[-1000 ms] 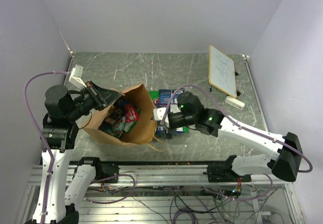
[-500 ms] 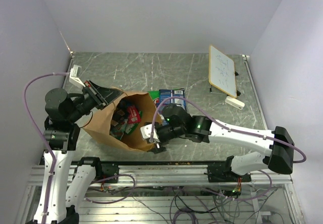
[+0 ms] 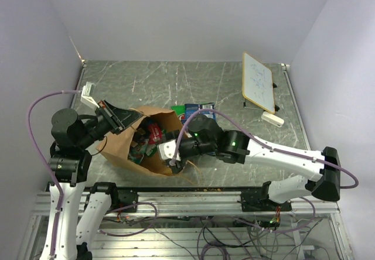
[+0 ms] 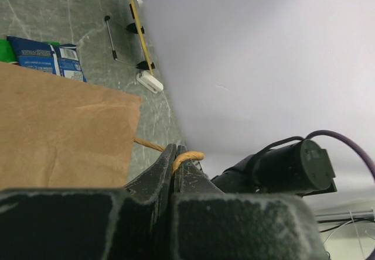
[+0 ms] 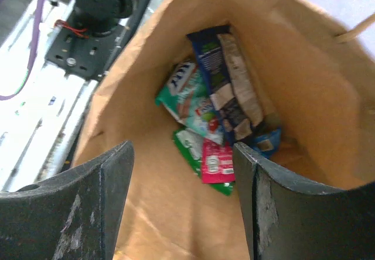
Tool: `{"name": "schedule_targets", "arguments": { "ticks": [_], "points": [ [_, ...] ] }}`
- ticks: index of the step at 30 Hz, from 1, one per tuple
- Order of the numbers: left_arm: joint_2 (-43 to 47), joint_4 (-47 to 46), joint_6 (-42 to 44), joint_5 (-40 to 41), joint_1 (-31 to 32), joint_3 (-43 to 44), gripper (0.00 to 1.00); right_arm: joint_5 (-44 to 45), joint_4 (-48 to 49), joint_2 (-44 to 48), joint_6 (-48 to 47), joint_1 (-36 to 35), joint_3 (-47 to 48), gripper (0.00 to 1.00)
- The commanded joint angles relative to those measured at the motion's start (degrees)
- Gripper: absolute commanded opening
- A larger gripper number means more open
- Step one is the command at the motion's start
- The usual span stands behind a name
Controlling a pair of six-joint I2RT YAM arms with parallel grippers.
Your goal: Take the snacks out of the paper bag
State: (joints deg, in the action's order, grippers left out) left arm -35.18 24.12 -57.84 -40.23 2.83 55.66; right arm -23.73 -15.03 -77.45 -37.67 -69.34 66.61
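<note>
The brown paper bag lies tilted at the left of the table, mouth facing right. My left gripper is shut on the bag's looped paper handle, holding the mouth up. My right gripper is at the bag's mouth, open, with nothing between its fingers. In the right wrist view several snacks lie deep inside: a dark blue packet, a teal-green one, a red one and a green one. A blue packet and a green one lie on the table behind the bag.
A white framed board leans at the back right with a small white block in front of it. Another white piece is mounted on my left arm's wrist. The metal rail runs along the near edge.
My right gripper has swung left from beside the packets on the table to the bag's mouth. The left arm has shifted the bag slightly while still holding the handle.
</note>
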Motion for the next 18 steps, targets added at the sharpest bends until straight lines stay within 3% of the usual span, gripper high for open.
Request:
{"name": "schedule_targets", "arguments": {
  "ticks": [1,6,11,18],
  "points": [
    [0.59,3.06,2.40,0.38,0.25,2.25,0.07,6.14,1.10,1.82,-9.34,0.08,-1.22,0.67],
    [-1.19,3.01,3.13,-0.08,0.26,4.89,0.07,12.60,10.94,-2.36,-17.17,0.15,-4.33,0.67],
    [-2.18,2.88,3.24,-1.11,0.25,6.31,0.07,16.42,13.64,-8.72,-24.59,0.41,-3.71,0.66],
    [-3.75,3.52,3.30,-2.47,0.25,7.80,0.07,15.50,15.84,-16.70,-27.14,2.21,-0.41,0.65]
  ]
}}
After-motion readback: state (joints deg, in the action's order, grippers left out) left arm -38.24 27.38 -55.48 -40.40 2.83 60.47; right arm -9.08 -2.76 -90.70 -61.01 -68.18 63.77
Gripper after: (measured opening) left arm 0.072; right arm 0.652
